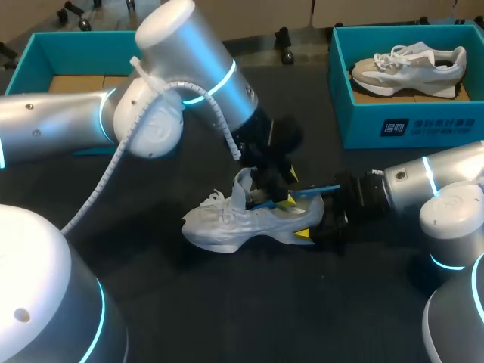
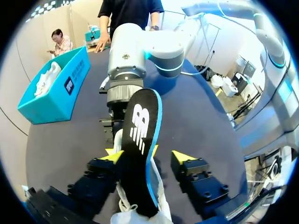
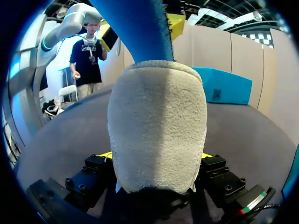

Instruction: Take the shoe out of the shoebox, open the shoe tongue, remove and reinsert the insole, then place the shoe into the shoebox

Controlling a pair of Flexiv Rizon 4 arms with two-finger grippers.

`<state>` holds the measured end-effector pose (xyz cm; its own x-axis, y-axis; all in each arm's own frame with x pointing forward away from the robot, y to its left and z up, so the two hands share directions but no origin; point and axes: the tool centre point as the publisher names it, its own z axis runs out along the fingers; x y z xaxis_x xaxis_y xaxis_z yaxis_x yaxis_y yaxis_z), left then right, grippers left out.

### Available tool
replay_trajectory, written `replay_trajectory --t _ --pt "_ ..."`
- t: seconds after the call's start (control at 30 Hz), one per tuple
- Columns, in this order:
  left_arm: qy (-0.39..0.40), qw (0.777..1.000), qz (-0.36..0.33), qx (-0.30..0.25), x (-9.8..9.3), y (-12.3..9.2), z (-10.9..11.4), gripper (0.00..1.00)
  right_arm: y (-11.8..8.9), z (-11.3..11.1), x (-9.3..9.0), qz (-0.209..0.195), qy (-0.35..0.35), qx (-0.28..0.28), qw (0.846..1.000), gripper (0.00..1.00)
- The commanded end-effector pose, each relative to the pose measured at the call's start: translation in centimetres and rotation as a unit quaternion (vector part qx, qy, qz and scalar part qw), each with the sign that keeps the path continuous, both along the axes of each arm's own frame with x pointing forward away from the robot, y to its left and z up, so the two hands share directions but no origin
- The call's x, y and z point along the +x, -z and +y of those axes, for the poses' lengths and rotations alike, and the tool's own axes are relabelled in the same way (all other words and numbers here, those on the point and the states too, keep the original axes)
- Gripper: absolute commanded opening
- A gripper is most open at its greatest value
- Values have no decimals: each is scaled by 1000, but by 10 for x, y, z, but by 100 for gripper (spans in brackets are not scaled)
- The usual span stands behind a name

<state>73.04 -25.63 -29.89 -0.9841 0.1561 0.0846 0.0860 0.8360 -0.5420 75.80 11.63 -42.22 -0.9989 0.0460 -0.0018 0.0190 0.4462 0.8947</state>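
Note:
A white shoe (image 1: pixel 227 223) stands on its sole in the middle of the dark table. My right gripper (image 1: pixel 314 227) comes in from the right and is shut on its heel (image 3: pixel 156 126), one finger on each side. A black-topped insole with a blue edge (image 2: pixel 140 149) stands out of the shoe's mouth, its blue underside (image 3: pixel 140 32) rising above the heel. My left gripper (image 2: pixel 149 156) hangs over the shoe's mouth (image 1: pixel 276 193) and is open around the insole. One fingertip (image 2: pixel 114 156) lies against it and the other (image 2: pixel 184 156) stands clear.
A teal shoebox (image 1: pixel 401 125) at the back right holds a second, beige-and-white shoe (image 1: pixel 408 68). Another teal box (image 1: pixel 45 53) stands at the back left, partly behind my left arm. The near part of the table is bare dark cloth.

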Motion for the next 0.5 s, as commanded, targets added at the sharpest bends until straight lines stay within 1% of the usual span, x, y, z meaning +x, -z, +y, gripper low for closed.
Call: replay_trajectory --t 0.03,0.2,0.27,0.3,0.37,0.5 --pt "-6 1000 -24 -9 -9 4 0 95 2 1 0 0 1 -3 1000 0" --pt "-3 998 -55 -14 -8 8 -5 93 2 1 0 0 1 -3 1000 0" --pt "-3 998 -64 -12 -6 10 -8 85 2 1 0 0 1 -3 1000 0" --pt "-5 998 -69 -9 -5 11 -10 84 2 1 0 0 1 -3 1000 0" --pt "-5 997 -72 -10 -2 13 -13 74 2 1 0 0 1 -3 1000 0" --pt "-2 996 -85 -5 0 15 -16 72 2 1 0 0 1 -3 1000 0"
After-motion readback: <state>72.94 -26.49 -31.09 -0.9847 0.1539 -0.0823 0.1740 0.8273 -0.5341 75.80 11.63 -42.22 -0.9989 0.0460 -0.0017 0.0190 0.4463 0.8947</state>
